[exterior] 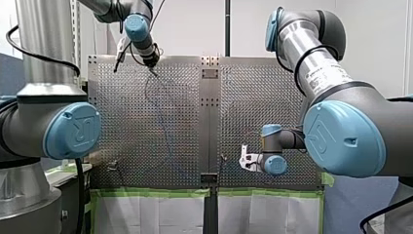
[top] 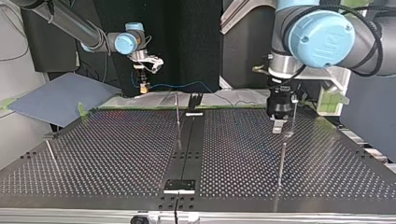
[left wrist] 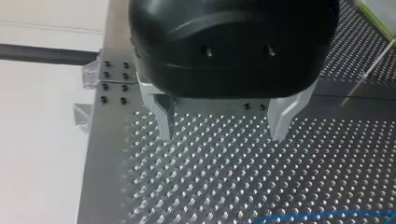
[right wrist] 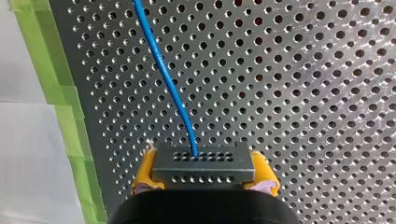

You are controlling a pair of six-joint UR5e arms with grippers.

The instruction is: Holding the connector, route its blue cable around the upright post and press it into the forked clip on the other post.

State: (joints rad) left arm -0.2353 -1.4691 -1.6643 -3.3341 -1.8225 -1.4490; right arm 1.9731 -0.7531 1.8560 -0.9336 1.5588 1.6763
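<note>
My right gripper (right wrist: pixel 204 174) has its yellow pads shut on a dark, many-holed connector (right wrist: pixel 203 162). A blue cable (right wrist: pixel 163 79) leaves the connector's face and runs out over the perforated plate. In the top view my right gripper (top: pixel 144 87) hangs beyond the table's far edge at the left, with the blue cable (top: pixel 187 85) trailing to the right. My left gripper (left wrist: pixel 221 135), black with metal fingers, stands open well above the plate with nothing between them. A thin upright post (top: pixel 177 111) rises near the far middle and another post (top: pixel 282 161) at the right.
A third thin rod (top: pixel 294 111) stands right beside my left gripper (top: pixel 279 125). A short post (top: pixel 50 151) leans at the top view's left. Green tape (right wrist: pixel 56 93) lines the plate's edge. A dark centre strip (top: pixel 187 144) splits the table.
</note>
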